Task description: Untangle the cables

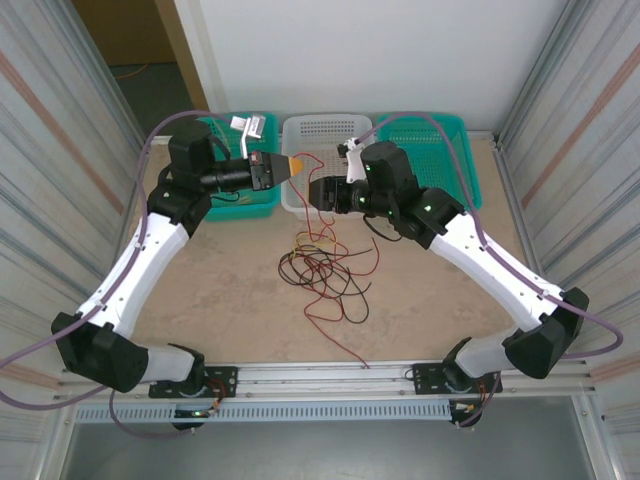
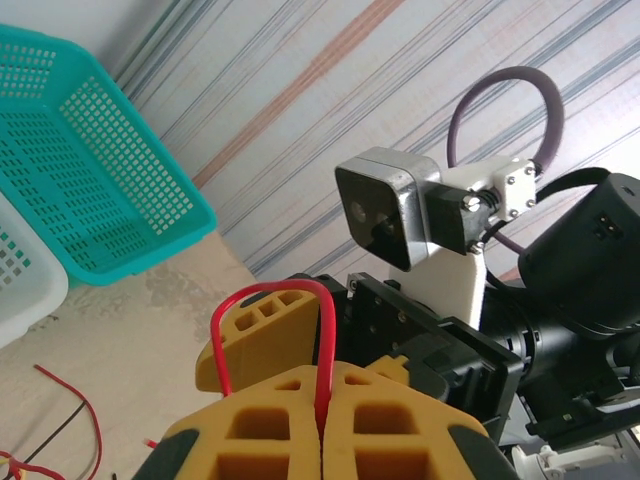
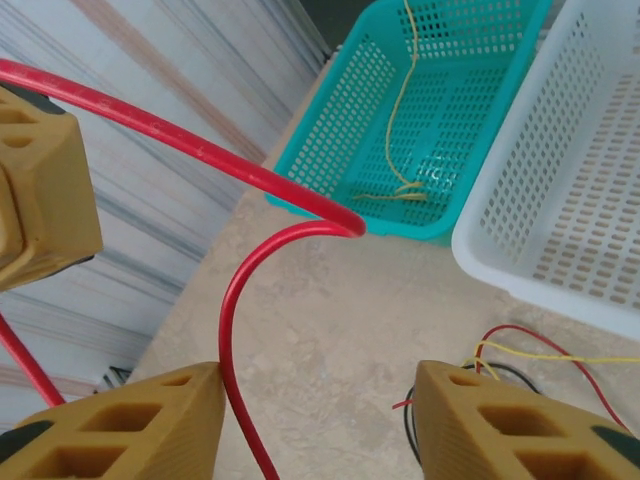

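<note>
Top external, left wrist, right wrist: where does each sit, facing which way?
Top external: above and behind the robot, looking down on the beige table, the tangle of red and black cables, left arm and right arm.
Left wrist: on the left arm, facing the right teal mesh basket; left tool shut on a thin red cable.
Right wrist: on the right arm, facing the left teal mesh basket; right tool open.
Shared by both wrist views: that red cable, the white mesh basket.

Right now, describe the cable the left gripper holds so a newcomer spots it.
Find the white basket between the teal baskets. At its left rim the left gripper is shut on a red cable. Unlike the tangle lying on the table, it loops in mid-air.
</note>
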`<action>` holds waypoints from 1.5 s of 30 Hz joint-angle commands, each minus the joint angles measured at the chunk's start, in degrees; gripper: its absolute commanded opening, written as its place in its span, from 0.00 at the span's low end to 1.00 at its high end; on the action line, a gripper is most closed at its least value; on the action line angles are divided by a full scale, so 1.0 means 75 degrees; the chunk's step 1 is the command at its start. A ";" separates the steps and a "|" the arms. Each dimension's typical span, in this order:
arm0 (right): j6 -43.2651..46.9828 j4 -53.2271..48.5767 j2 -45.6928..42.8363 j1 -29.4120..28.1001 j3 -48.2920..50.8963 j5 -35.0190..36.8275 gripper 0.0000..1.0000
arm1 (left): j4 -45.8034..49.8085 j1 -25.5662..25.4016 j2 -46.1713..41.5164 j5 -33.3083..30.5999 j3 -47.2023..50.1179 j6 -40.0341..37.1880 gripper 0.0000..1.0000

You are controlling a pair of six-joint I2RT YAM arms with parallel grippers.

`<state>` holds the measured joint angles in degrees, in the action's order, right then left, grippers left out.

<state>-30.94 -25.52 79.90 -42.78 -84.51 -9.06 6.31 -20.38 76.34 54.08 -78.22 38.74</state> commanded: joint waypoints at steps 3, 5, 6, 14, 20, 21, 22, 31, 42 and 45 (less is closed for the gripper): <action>0.0163 0.0160 0.0034 -0.0093 -0.0082 -0.0331 0.53 | 0.0174 -0.0060 0.0035 0.0243 -0.0403 -0.0255 0.00; 0.0170 0.0160 0.0021 -0.0129 0.0023 -0.0365 0.49 | 0.0127 -0.0060 0.0053 0.0248 -0.0422 -0.0220 0.00; 0.0174 0.0098 0.0016 -0.0131 0.0052 -0.0315 0.44 | 0.0126 -0.0066 0.0053 0.0247 -0.0429 -0.0210 0.00; 0.0205 -0.0312 -0.0466 0.0192 0.0653 0.0442 0.00 | 0.0288 0.0385 -0.0015 0.0224 -0.0563 0.0021 0.00; 0.0267 -0.0778 -0.1255 0.0972 0.0999 0.0673 0.00 | 0.1444 0.0866 -0.0086 0.0179 -0.0889 -0.0470 0.00; 0.0287 -0.0843 -0.1381 0.1126 0.1035 0.0621 0.00 | 0.1532 0.0937 -0.0121 0.0174 -0.0870 -0.0525 0.00; 0.0328 -0.0899 -0.1498 0.1250 0.1048 0.0569 0.00 | 0.1608 0.1001 -0.0145 0.0178 -0.0859 -0.0555 0.00; 0.0527 -0.1203 -0.1843 0.1609 0.0939 0.0420 0.00 | 0.3329 0.1570 -0.0057 -0.0219 -0.1533 -0.1656 0.00; 0.0780 -0.1601 -0.1256 0.0757 -0.0212 0.0878 0.00 | 0.1135 0.1026 -0.0111 -0.0446 -0.1369 -0.0361 0.00; 0.0763 -0.1590 -0.1252 0.0748 -0.0228 0.0994 0.00 | 0.0854 0.1176 -0.0085 -0.0638 -0.1898 -0.0053 0.00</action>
<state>-26.30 -31.97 70.59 -37.71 -84.95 -7.27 19.46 -13.82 76.73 53.95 -87.22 34.87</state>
